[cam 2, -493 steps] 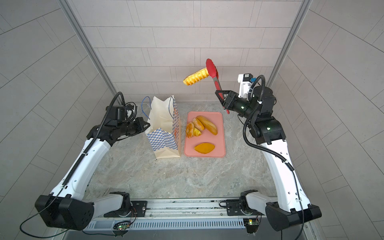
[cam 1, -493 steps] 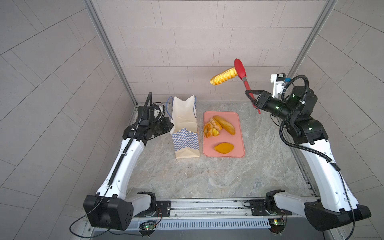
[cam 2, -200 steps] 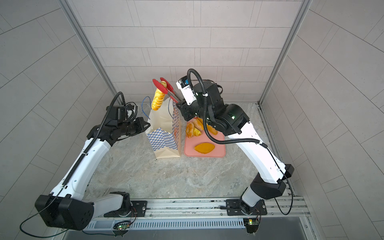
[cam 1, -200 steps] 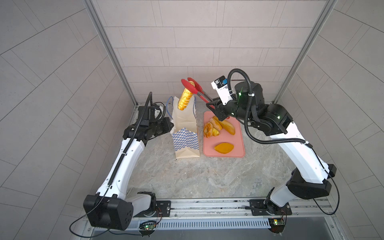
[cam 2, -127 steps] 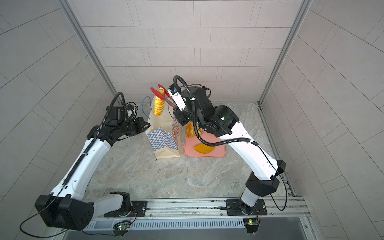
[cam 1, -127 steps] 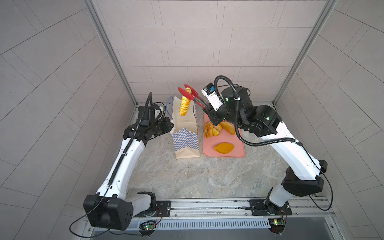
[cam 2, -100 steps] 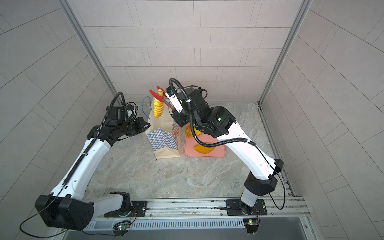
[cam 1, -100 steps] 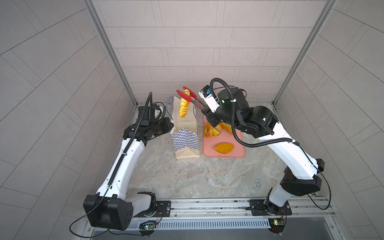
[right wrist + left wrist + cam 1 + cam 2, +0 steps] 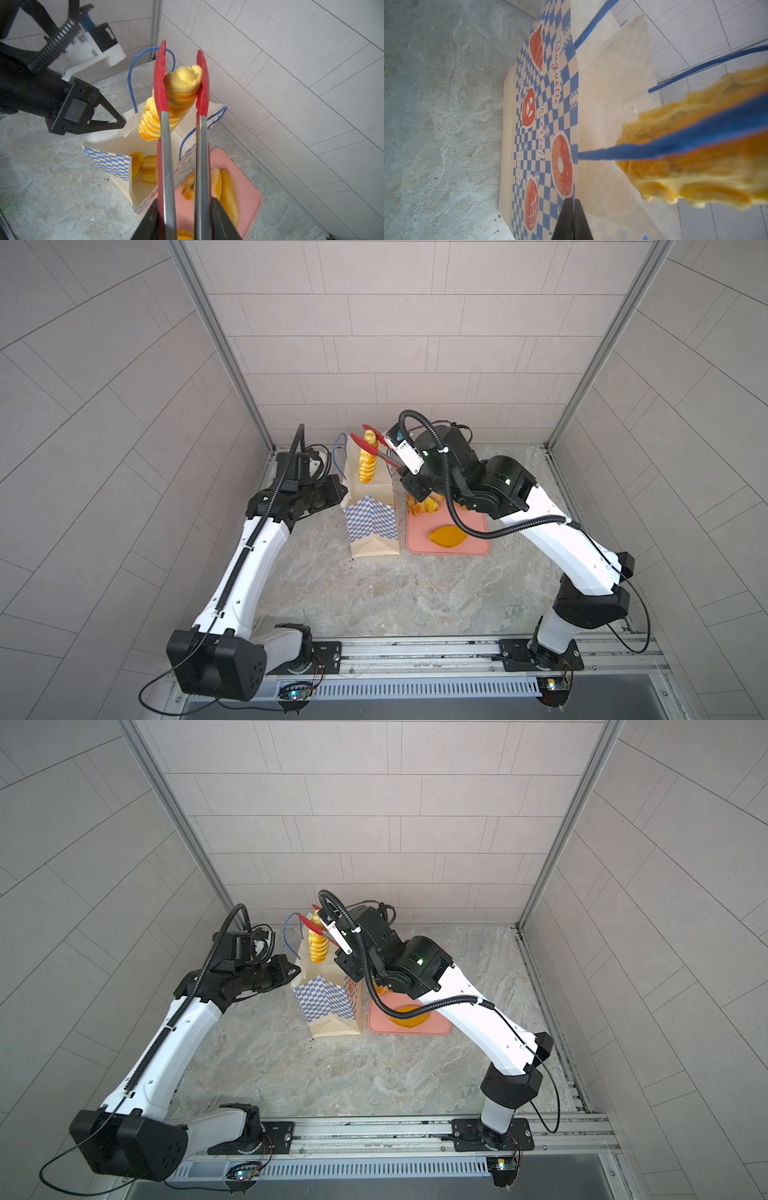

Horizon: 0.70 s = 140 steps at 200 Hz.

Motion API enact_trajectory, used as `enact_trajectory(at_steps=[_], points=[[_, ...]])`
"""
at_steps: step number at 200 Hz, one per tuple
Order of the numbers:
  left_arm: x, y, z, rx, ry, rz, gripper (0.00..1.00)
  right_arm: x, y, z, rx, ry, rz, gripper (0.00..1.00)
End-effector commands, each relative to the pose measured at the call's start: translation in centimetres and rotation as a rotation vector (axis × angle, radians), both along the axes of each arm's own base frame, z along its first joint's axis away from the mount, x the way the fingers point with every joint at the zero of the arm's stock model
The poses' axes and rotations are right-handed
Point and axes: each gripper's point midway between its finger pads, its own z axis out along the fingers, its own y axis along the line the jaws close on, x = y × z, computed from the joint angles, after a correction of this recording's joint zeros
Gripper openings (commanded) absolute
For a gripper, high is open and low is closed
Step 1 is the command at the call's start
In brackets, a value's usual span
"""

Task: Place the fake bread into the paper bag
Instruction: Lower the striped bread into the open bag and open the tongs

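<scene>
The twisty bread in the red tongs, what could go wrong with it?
The twisty bread hangs, pinched near its top by the red tongs, so it might slip and bounce off the paper bag rim. It could also snag a blue handle. The left gripper pinches just one edge, so a bump may tip the bag.

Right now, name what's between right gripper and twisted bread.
Red tongs, gripped by the right gripper, pinching the twisted bread, in the right wrist view.
</scene>
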Motion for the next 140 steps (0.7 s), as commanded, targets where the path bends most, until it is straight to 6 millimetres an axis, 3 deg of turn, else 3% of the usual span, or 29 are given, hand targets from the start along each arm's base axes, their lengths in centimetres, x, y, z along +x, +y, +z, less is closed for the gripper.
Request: enact_trajectory(at_steps=[1, 68, 140], points=[[0.1, -0.2, 1.2, 0.001, -0.035, -0.005, 0.0, 0.1, -0.2, 1.7, 0.017, -0.052, -0.016, 0.39], [0.1, -0.2, 1.5, -0.002, -0.041, -0.004, 0.0, -0.3, -0.1, 2.4, 0.037, -0.065, -0.008, 0.52], [0.1, -0.2, 1.7, -0.004, -0.043, -0.004, 0.0, -0.7, -0.2, 3.6, 0.081, -0.079, -0.006, 0.54]])
